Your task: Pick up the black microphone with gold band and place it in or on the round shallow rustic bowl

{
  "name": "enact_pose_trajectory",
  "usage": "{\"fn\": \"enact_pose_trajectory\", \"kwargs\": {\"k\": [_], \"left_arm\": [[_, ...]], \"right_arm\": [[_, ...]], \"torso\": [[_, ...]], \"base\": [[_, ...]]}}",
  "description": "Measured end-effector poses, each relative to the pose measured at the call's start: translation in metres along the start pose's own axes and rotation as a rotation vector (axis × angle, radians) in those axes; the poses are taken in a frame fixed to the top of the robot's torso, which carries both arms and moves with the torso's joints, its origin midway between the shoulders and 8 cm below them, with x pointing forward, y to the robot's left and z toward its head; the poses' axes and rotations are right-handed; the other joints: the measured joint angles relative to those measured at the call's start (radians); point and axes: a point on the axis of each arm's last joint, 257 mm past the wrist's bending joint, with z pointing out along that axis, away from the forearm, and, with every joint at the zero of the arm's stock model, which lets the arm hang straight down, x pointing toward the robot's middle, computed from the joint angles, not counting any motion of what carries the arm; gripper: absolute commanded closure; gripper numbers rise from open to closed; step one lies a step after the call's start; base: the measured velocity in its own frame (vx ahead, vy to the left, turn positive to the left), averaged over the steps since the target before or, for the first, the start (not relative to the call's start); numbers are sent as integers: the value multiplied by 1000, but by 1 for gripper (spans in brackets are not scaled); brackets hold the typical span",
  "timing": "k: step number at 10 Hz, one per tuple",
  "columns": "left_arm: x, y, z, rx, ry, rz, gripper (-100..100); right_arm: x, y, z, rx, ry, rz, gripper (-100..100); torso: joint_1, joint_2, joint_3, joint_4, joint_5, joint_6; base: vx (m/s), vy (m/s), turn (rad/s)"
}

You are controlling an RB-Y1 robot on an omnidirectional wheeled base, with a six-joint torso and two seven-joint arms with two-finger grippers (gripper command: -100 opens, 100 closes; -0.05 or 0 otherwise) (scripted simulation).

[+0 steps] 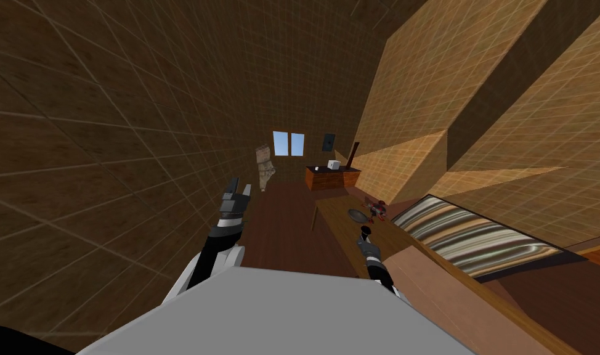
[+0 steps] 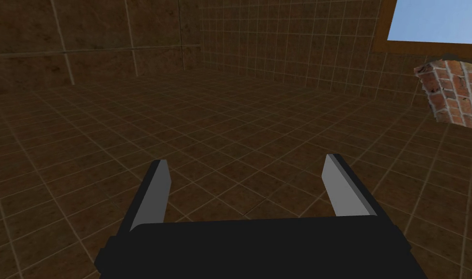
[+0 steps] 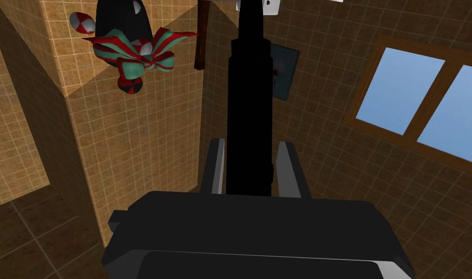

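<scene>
My right gripper clamps the black microphone by its sides, over the wooden table. The dark bowl lies near, just ahead. I should bring the microphone low above its middle, then release gently. My left gripper stands wide, empty.

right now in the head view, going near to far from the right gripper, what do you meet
right gripper, fingers shut on the black microphone → dark round bowl → brown cabinet with a white box on top → window
</scene>
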Motion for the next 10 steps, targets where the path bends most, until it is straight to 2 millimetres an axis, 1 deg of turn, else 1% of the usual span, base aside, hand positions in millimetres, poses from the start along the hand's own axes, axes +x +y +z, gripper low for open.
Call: {"fn": "enact_pose_trajectory", "kwargs": {"k": [2, 3, 4, 5, 6, 8, 9, 10], "left_arm": [[0, 0, 0, 0, 0, 0, 0], [0, 0, 0, 0, 0, 0, 0], [0, 0, 0, 0, 0, 0, 0], [0, 0, 0, 0, 0, 0, 0], [0, 0, 0, 0, 0, 0, 0], [0, 0, 0, 0, 0, 0, 0], [0, 0, 0, 0, 0, 0, 0], [0, 0, 0, 0, 0, 0, 0]], "right_arm": [[-19, -24, 7, 44, -50, 6, 100], [-24, -29, 7, 51, -65, 6, 100], [-35, -40, 7, 74, -88, 10, 100], [-40, -53, 9, 96, -108, 15, 100], [-50, -63, 6, 113, -136, 17, 100], [-67, -87, 12, 150, -171, 25, 100], [-72, -94, 11, 165, -183, 30, 100], [-75, -101, 11, 182, -190, 34, 100]], "torso": [[-1, -4, -2, -1, 0, 0], [0, -1, -1, -1, -1, 0], [-1, -5, -2, 0, 0, -1], [-4, -8, -4, -1, -1, -1], [-6, -9, -5, -1, -1, -1], [-5, -12, -6, -1, -2, -2], [-6, -10, -6, -2, -2, -2], [-6, -9, -5, -1, -2, -1]], "base": [[128, -1, 10], [190, -8, 28], [235, -53, 30], [229, -84, 34], [258, -71, 54], [249, -69, 50], [210, -76, 40], [96, -35, 16]]}}
